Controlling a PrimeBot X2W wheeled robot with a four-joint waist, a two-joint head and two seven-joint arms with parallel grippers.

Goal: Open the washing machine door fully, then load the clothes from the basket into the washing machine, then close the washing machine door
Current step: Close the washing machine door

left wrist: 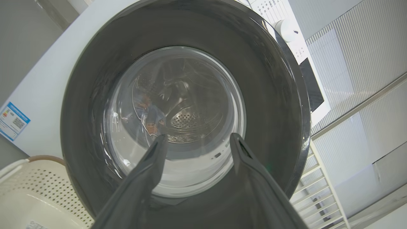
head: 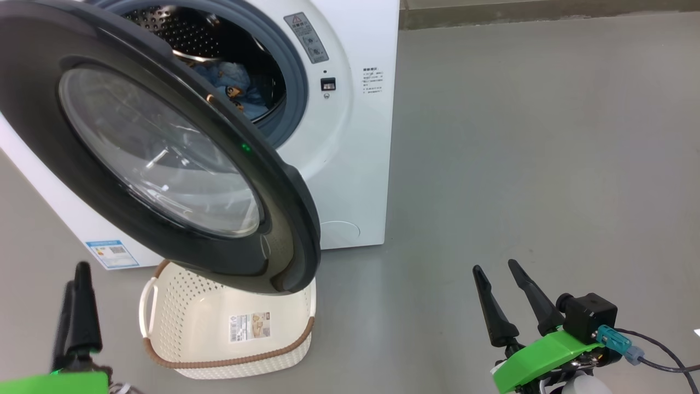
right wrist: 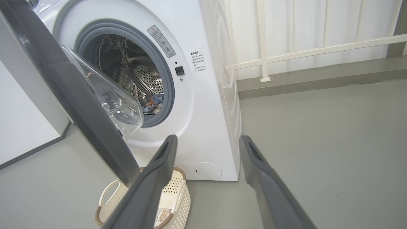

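Observation:
The white washing machine (head: pixel 355 164) stands at the upper left. Its door (head: pixel 290 230), a black ring around a bulging glass window, hangs partly open and swings out towards me. Light blue clothes (head: pixel 235 82) lie inside the steel drum; the right wrist view has the clothes (right wrist: pixel 154 101) low in the opening. The cream basket (head: pixel 186 295) sits on the floor under the door, its inside showing bare plastic and a paper label. My left gripper (head: pixel 75 276) is low at the left, open (left wrist: pixel 197 136), facing the door's outer face (left wrist: pixel 89 95) without touching. My right gripper (head: pixel 500 287) is open (right wrist: pixel 208 137), right of the basket.
Grey floor (head: pixel 519 164) stretches to the right of the machine. A white railing (right wrist: pixel 264 57) and a low skirting run along the back wall. A white wall panel (right wrist: pixel 25 127) stands left of the machine.

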